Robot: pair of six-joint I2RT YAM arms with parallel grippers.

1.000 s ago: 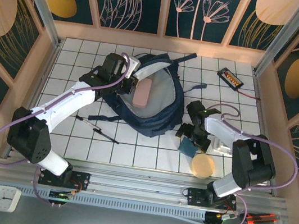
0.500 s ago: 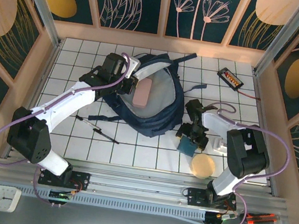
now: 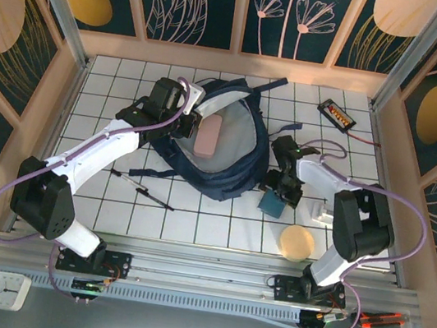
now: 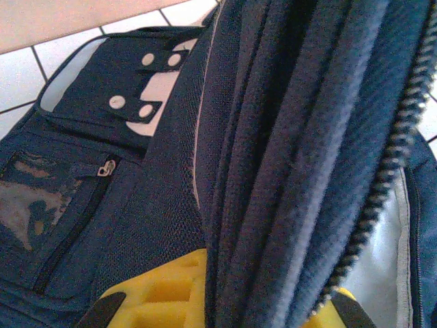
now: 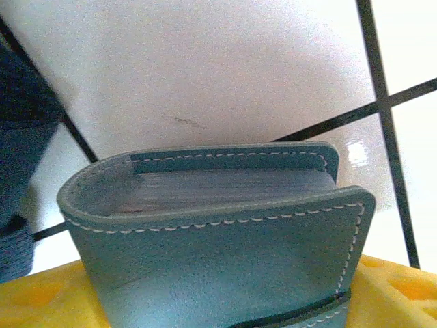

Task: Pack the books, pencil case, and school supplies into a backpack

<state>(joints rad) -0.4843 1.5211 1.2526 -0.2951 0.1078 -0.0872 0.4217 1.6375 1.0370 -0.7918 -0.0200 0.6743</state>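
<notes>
Left claw (image 3: 182, 123) is being squeezed shut on a thick fold of the backpack (image 3: 228, 181), at the bag's upper left edge in the top view, so the mouth is being held open. The big blue bag is lying in the middle of the white tiled table (image 3: 192, 226). Its long side is running from the upper middle of the frame down toward the lower right, and its pale inside is being shown to the camera above. The pink pencil case (image 3: 208, 136) is lying inside, with its long side going nearly up and down the frame.

Right claw (image 3: 283, 193) is being set over the teal pad (image 3: 271, 207), just right of the bag. In the right wrist view, yellow fingers (image 5: 41, 294) are being seen at both lower corners, one at each side of the pad. Whether the pad is being pinched tight cannot be told. There the pad's long side is going left to right, with its folded back at the left.

Picking up the pad is judged to be the step in hand. Next, it would need to be gripped firmly, lifted and carried left to the open mouth. The thin black pen (image 3: 141, 189) is lying on the tiles lower left of the bag, pointing from upper left to lower right, not yet packed.
</notes>
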